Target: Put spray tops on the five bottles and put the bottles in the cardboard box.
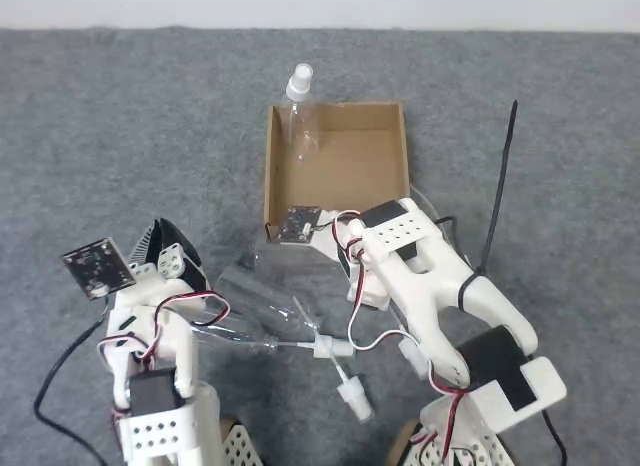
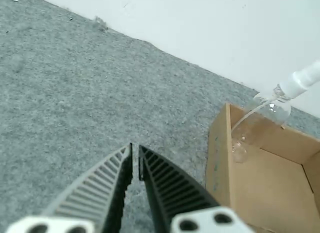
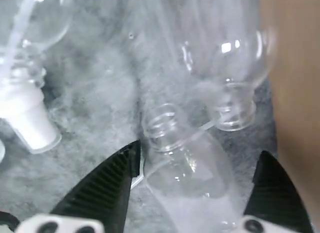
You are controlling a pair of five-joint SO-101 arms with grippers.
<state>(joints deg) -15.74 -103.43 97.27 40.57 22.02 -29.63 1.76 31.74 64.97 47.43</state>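
Grey carpet [image 1: 150, 116] covers the table. Cardboard box [image 1: 362, 171] sits at centre, open side up; one capped bottle [image 1: 300, 111] stands upright in its far left corner. Left gripper [image 2: 135, 149]: jaws closed on nothing, above bare carpet. Right gripper [image 3: 199, 154]: jaws spread wide either side of an uncapped bottle [image 3: 180, 168] lying just outside the box. Loose spray tops [image 1: 352, 394] lie between the arms.

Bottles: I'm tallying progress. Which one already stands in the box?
The bottle with the spray top, upright in the cardboard box's far corner; the rest lie outside.
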